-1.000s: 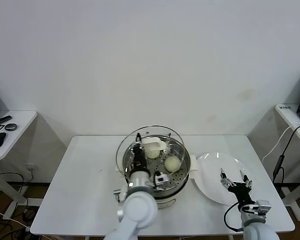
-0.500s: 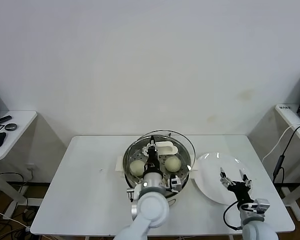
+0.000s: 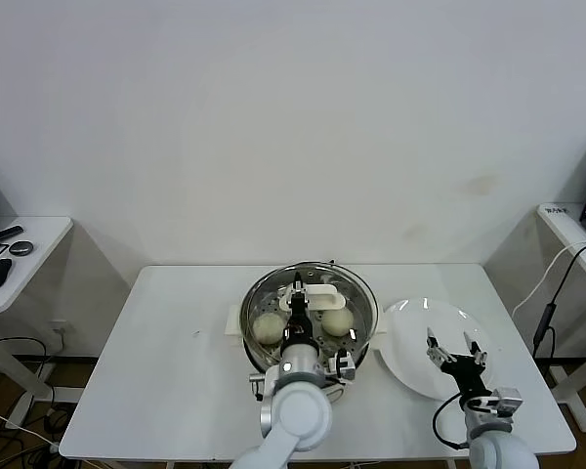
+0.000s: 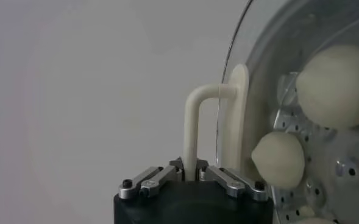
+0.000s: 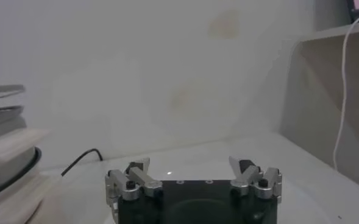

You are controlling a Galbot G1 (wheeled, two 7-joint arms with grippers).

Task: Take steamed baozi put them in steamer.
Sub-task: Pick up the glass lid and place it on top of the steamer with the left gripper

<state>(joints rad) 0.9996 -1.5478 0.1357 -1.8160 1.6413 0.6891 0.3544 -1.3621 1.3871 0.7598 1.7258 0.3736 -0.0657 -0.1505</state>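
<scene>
The steamer [image 3: 367, 328], a shiny steel pot on a white base, stands mid-table with two cream steamed baozi [image 3: 268, 327] [image 3: 336, 320] showing on its perforated tray. The left wrist view shows two baozi [image 4: 341, 85] [image 4: 278, 159] through the glass. My left gripper [image 3: 299, 299] [image 4: 190, 171] is shut on the white handle [image 4: 194, 122] of the round glass lid [image 3: 344, 277], which sits almost squarely over the pot. Whether the lid rests on the rim I cannot tell. My right gripper [image 3: 456, 349] [image 5: 194, 167] stands open and empty over the white plate [image 3: 410, 344].
The white plate lies right of the steamer and holds no baozi. The steamer's white base [image 5: 8, 159] shows in the right wrist view. A side desk [image 3: 20, 256] stands far left, and a shelf with a cable [image 3: 566, 256] far right.
My left gripper has carried the glass lid rightward from the steamer's left side until it sits over the pot. The right gripper has stayed over the plate.
</scene>
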